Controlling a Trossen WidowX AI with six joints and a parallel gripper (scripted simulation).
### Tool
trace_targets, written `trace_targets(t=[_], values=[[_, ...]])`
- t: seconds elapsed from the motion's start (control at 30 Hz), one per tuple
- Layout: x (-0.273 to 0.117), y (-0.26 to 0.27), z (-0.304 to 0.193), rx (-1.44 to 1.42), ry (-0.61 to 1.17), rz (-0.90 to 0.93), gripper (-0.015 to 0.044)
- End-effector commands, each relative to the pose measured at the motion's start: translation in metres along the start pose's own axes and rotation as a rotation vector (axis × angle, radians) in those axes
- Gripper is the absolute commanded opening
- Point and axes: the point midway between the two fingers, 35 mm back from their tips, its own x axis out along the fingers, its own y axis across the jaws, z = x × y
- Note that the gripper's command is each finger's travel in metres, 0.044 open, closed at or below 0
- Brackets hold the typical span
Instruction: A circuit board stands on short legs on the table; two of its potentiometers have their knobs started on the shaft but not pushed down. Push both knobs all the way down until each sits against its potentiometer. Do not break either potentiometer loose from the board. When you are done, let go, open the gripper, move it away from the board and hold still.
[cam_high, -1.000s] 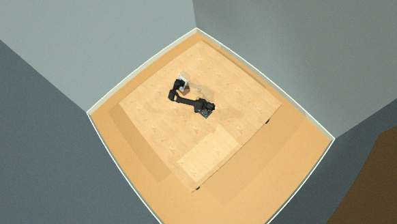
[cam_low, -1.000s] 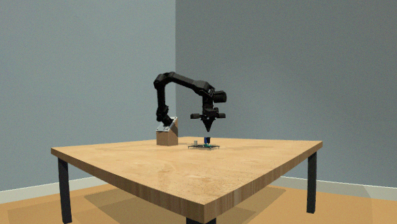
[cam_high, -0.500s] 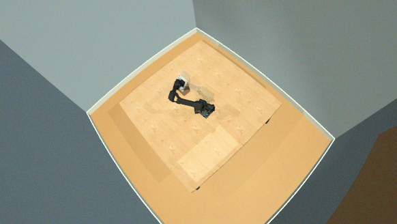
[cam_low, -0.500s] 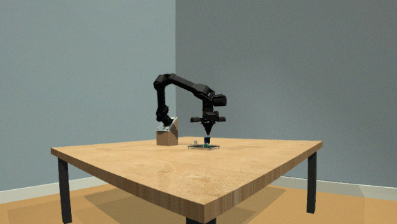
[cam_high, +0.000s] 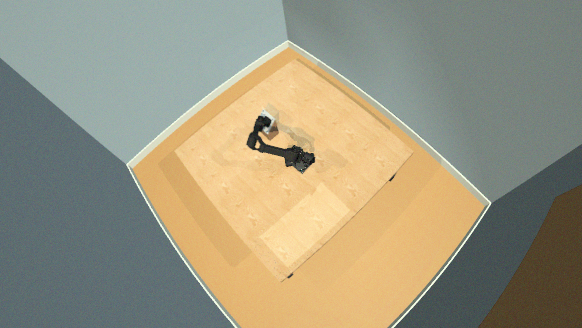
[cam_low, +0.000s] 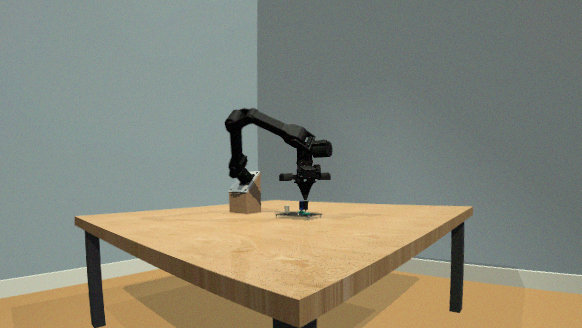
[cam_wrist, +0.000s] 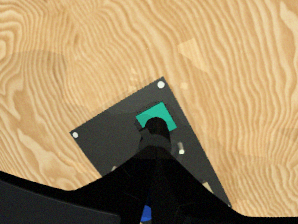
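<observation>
The dark circuit board (cam_wrist: 102, 150) (cam_low: 316, 216) stands low over the table. A black knob (cam_wrist: 155, 127) covers part of a green potentiometer (cam_wrist: 162, 109) near one end of the board. My gripper (cam_wrist: 154, 153) (cam_low: 305, 199) is shut and empty, pointing straight down over the black knob; its tips are at or just above the knob's top, and contact cannot be told. A blue knob (cam_wrist: 146, 213) shows only in part between the fingers in the wrist view. Its potentiometer is hidden. How far down either knob sits cannot be told.
A short pale post (cam_wrist: 181, 151) stands beside the black knob. A pale cylindrical part (cam_low: 286, 208) also stands on the board, mostly hidden by a finger in the wrist view. The arm's base sits on a wooden block (cam_low: 244, 202) on the table (cam_low: 210, 250).
</observation>
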Motion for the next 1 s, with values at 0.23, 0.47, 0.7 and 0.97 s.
trace_targets(t=[0.23,0.47,0.7,0.97], values=[[0.0028,0.0,0.0003,-0.003,-0.004,-0.002,0.0],[0.0047,-0.0001,0.0004,-0.003,-0.004,-0.002,0.0],[0.0046,-0.0001,0.0004,-0.003,-0.004,-0.002,0.0],[0.0046,-0.0001,0.0004,-0.003,-0.004,-0.002,0.0]])
